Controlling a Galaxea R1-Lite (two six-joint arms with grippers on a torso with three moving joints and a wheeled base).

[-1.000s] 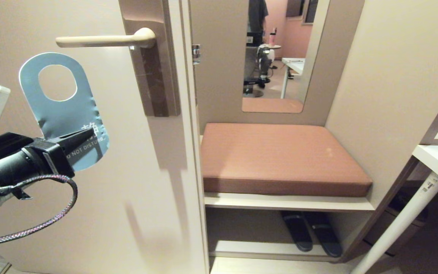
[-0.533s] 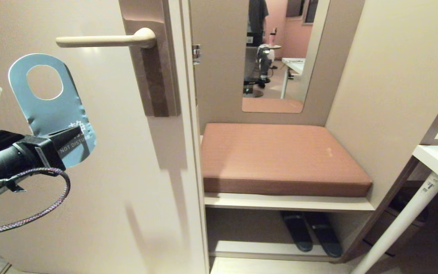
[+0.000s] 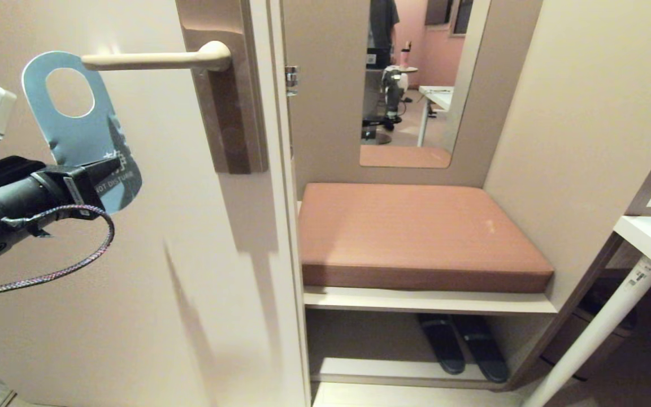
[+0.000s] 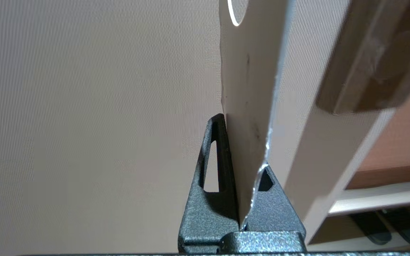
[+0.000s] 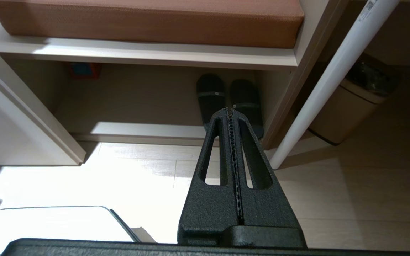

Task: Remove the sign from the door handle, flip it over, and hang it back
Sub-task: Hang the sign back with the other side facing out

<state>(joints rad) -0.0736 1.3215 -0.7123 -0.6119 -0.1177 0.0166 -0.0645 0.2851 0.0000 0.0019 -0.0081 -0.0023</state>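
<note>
Left gripper [image 3: 112, 165], jaws clamped on the lower end of the rounded blue card sign [image 3: 79, 133] lettered "NOT DISTURB", holds it upright before the door. Compared with a second ago, the sign has risen: its top now overlaps the free tip of the slim cream lever door handle [image 3: 156, 58], whereas before it hung clearly below. Right gripper [image 5: 230, 111], jaws pressed together and empty, points at dark slippers [image 5: 230, 97] beneath the bench.
</note>
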